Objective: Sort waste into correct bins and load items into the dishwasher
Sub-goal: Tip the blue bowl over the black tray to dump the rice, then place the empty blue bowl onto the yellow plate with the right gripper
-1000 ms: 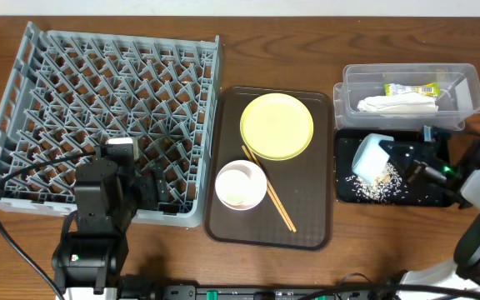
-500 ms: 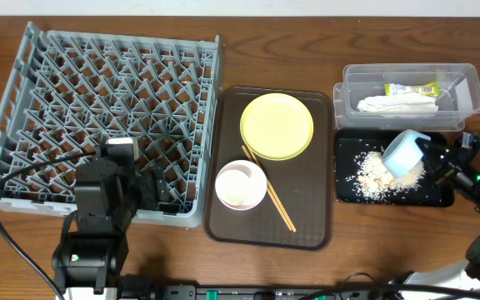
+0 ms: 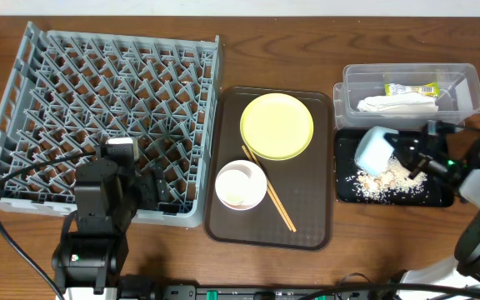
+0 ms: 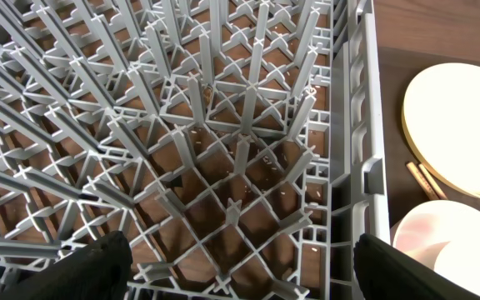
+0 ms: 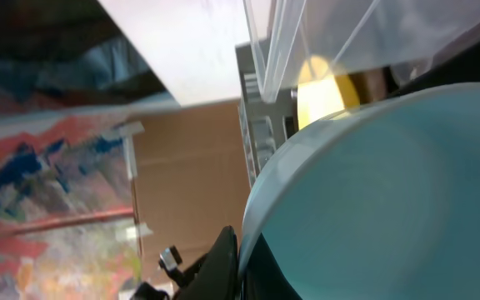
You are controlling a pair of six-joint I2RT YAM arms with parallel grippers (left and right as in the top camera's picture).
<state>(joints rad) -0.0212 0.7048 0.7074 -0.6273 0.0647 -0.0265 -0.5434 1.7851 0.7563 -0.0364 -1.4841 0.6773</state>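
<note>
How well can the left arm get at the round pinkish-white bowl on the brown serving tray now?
Probably yes. The left gripper hangs open and empty over the grey plastic dish rack, beside the bowl; only the rack's side wall lies between, and nothing covers the bowl.

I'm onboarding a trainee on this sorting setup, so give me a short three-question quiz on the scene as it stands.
1. True or false: no dishes show in the dish rack.
2. Where do the rice crumbs lie? A) clear tub B) black tray C) brown serving tray
3. What does the right gripper hold?

Key: 1 true. 2 B. 3 the light blue bowl, tilted over the black tray.
</note>
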